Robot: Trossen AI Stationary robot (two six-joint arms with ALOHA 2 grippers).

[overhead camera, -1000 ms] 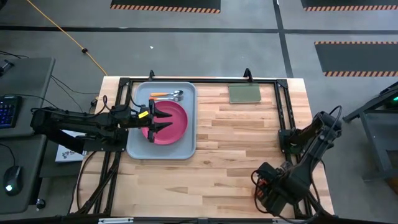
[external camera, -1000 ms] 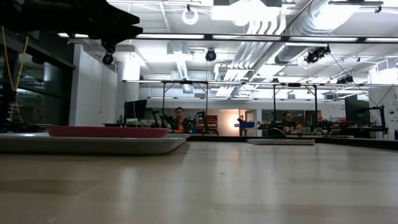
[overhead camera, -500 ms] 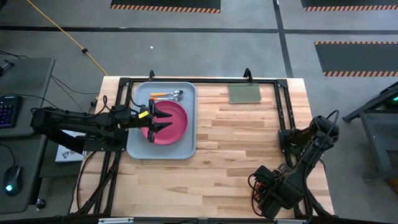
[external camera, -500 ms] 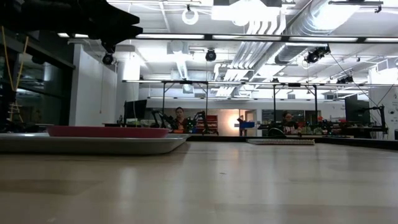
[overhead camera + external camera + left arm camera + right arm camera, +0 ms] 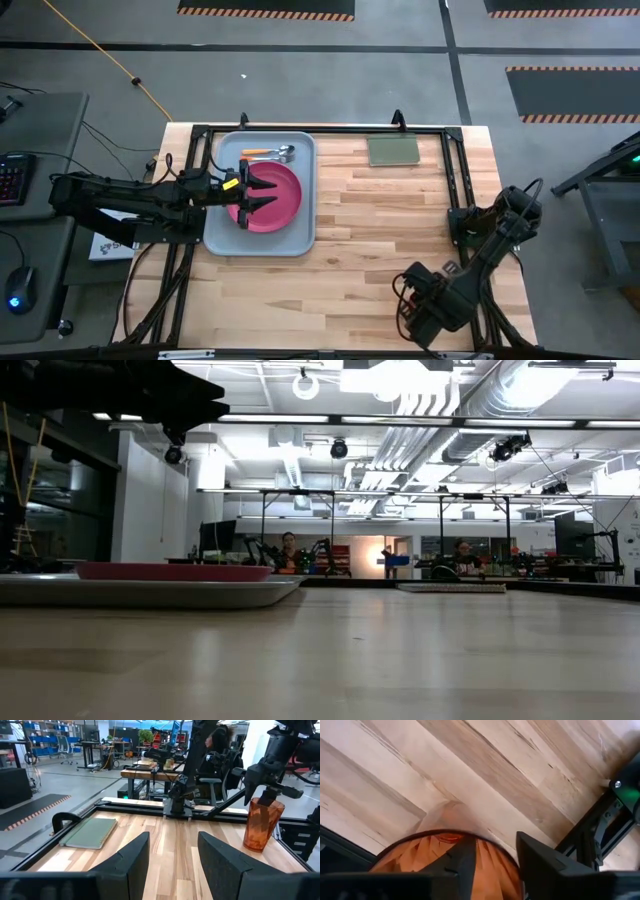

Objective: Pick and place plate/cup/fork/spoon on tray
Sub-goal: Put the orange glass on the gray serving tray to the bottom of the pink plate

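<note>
The pink plate lies on the blue-grey tray at the table's left; both also show in the low view, the plate on the tray. The spoon and the fork lie side by side at the tray's far end. My left gripper hovers open and empty over the plate, its fingers spread. My right gripper is near the table's near right corner, closing on the red-orange cup. My right gripper is about to grip the cup by its rim, with one finger inside the cup and the other outside its wall. The fingers come from above, pointing down. The cup is below them; whether its base touches the table I cannot tell.
A flat green rectangle lies at the table's far right and also shows in the left wrist view. A black frame rail runs along the table's edges. Bare wood lies between the tray and the right arm.
My right gripper has come down a little at the cup, closing on it.
</note>
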